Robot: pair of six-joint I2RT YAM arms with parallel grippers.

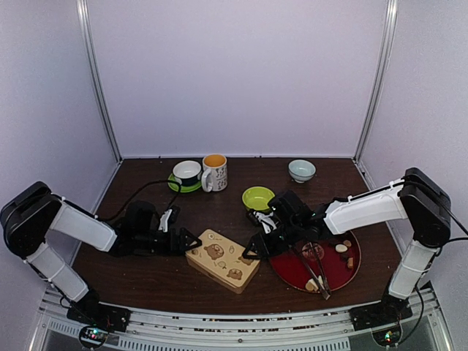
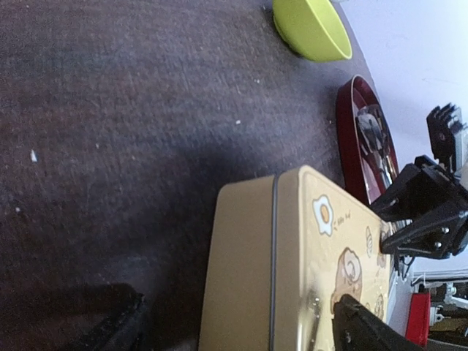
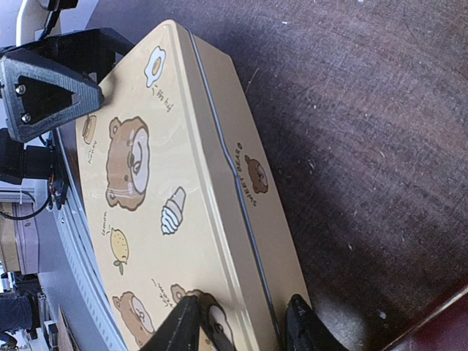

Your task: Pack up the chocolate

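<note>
The chocolate (image 1: 341, 248) was not in anything yet. The few pale and tan pieces lay loose on the red tray (image 1: 336, 276) at the right of the desk (image 1: 146, 281), with the tongs (image 1: 316, 274) resting across the tray beside them, presumably there for lifting the pieces.

Just left of the tray sat the tin (image 1: 223, 259), flat on the desk at a slant, its bear-printed lid shut down on the body with the seam running unbroken all round. To my eye that was the box meant for the packing, so it had to come open first.

Both arms had reached in to it from opposite ends, which fitted that reading. The right fingers (image 3: 183, 329) were pinching the tin's near end, one on the lid and the other down against the side wall. I took that as a hold to steady the tin or to work the lid loose, though I could not tell which. The left fingers (image 2: 362, 329) were spread wide at the far end, one hanging over the lid and the other well off to the side above bare desk, gripping nothing.

A second hold at that end seemed to be the point, since one grip alone would likely just drag the whole tin along.
</note>
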